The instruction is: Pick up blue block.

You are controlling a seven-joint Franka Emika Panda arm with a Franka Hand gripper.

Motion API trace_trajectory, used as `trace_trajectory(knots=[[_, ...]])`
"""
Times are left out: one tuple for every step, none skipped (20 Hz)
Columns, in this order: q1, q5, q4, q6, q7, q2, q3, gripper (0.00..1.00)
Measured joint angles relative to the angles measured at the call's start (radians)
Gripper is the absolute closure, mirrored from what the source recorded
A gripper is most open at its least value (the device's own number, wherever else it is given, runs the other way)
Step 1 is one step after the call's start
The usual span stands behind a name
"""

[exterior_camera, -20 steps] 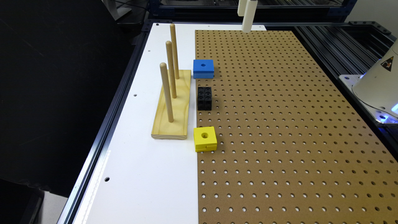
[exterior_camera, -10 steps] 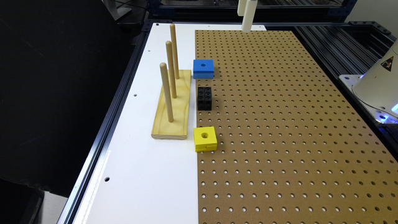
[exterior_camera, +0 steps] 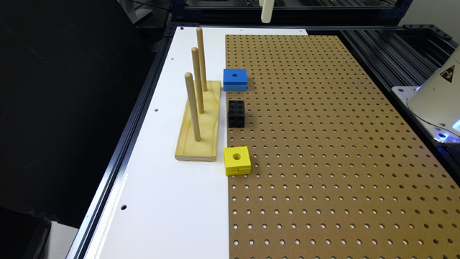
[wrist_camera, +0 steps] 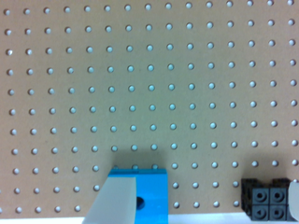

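pincer [exterior_camera: 265, 12]: hanging high above far pegboard [exterior_camera: 323, 144] edge, fingers standing apart
blue block [exterior_camera: 235, 79]: sitting untouched beside peg stand [exterior_camera: 199, 120]

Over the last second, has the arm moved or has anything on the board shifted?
The arm moved slightly sideways; nothing on the board shifted. The end effector hangs at the far edge of the table, high above the board and clear of the blue block. The black cube, yellow block and peg stand sit where they were.
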State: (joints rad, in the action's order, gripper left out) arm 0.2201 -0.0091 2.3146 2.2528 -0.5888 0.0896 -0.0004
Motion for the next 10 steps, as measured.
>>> trace_trajectory(knots=[[0.005, 0.0000, -0.007, 0.000, 0.005, -0.009, 0.000, 0.00], [0.009, 0.0000, -0.009, 0.000, 0.007, -0.012, 0.000, 0.00], [0.014, 0.0000, -0.009, 0.000, 0.012, -0.012, 0.000, 0.00], [0.019, 0.0000, -0.009, 0.000, 0.017, -0.012, 0.000, 0.00], [0.026, -0.0001, -0.009, 0.000, 0.023, -0.012, 0.000, 0.00], [0.036, -0.0001, -0.009, 0.000, 0.033, -0.012, 0.000, 0.00], [0.044, -0.0001, -0.009, 0.000, 0.041, -0.012, 0.000, 0.00], [0.050, -0.0001, -0.009, 0.000, 0.048, -0.012, 0.000, 0.00], [0.056, -0.0001, -0.009, 0.000, 0.054, -0.012, 0.000, 0.00], [0.059, -0.0001, -0.009, 0.000, 0.057, -0.012, 0.000, 0.00]])
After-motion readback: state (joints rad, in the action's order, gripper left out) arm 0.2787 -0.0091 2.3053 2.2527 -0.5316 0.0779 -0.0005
